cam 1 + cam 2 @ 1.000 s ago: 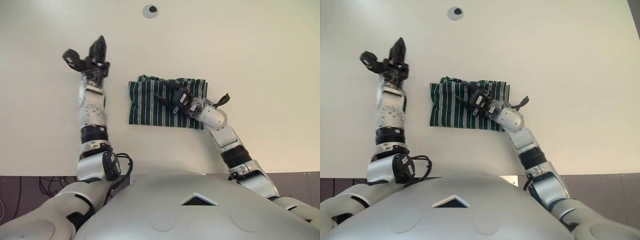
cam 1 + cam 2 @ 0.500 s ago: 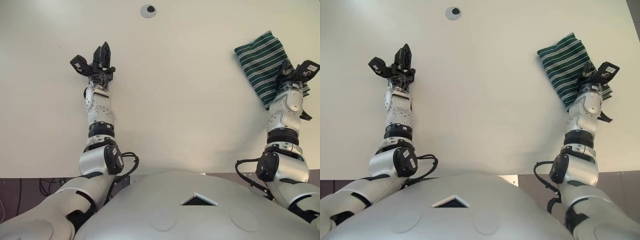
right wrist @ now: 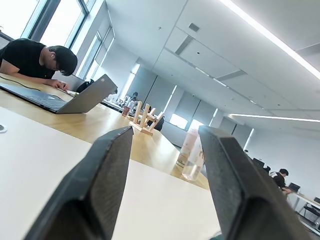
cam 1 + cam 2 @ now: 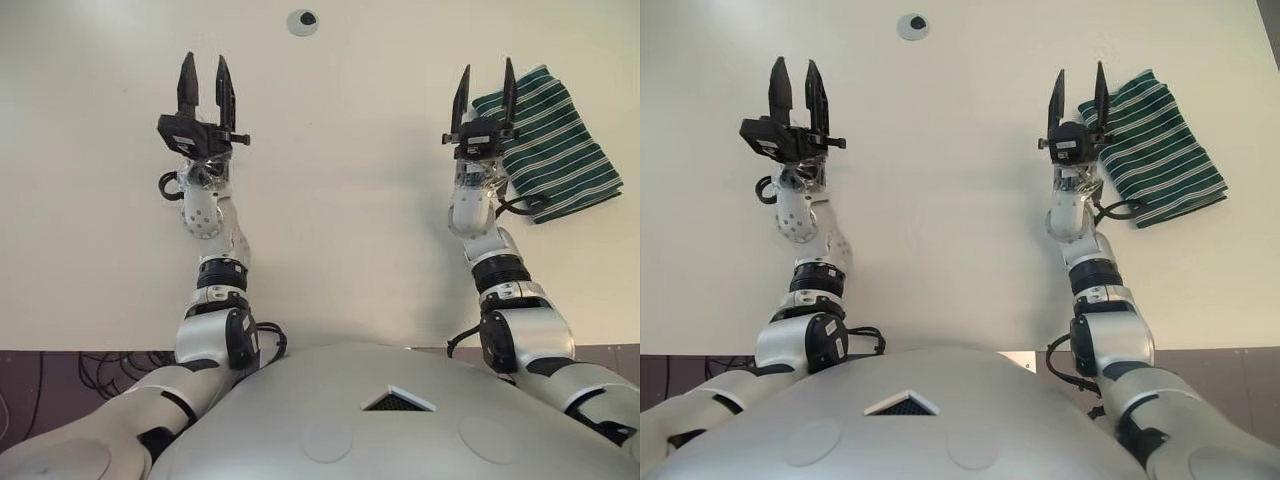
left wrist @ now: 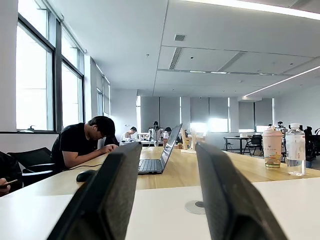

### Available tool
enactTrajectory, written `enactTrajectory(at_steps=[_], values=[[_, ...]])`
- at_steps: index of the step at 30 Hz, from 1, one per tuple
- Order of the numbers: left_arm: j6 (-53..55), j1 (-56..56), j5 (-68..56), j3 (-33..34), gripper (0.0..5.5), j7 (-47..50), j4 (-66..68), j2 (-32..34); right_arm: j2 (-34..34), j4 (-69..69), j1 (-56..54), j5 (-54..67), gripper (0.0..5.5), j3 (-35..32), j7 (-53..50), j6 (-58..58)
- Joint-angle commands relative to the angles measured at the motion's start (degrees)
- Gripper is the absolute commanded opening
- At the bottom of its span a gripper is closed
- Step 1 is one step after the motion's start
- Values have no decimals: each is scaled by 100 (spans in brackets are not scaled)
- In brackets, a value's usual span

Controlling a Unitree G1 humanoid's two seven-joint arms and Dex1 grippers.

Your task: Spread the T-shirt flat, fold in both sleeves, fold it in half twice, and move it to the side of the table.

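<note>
The T-shirt [image 4: 552, 140], dark green with white stripes, lies folded into a small packet at the far right of the white table [image 4: 340, 230]. My right gripper [image 4: 483, 88] is raised just left of the packet, fingers pointing away from me and open, nothing between them. My left gripper [image 4: 204, 82] is raised over the left half of the table, likewise open and holding nothing. In the left wrist view its two dark fingers [image 5: 102, 200] stand apart, and the right wrist view shows that arm's fingers [image 3: 95, 195] spread the same way.
A small round grey cap [image 4: 302, 21] is set into the table near its far edge. Bare tabletop lies between the two arms. Beyond the table stand wooden desks with a laptop [image 5: 160, 157] and bottles [image 5: 295, 149].
The right gripper carried the folded shirt from the table's middle to the right side, let it go and lifted off to its left. Both grippers now point upward and away.
</note>
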Motion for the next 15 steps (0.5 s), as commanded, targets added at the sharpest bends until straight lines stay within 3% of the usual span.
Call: enactTrajectory(at_steps=[1, 15], values=[[-423, 144, 299, -123, 193, 263, 328, 134, 6, 404, -260, -93, 238, 228, -160, -229], [-650, 164, 362, -303, 193, 817, 590, 401, 15, 970, -654, -120, 238, 674, -411, -475]])
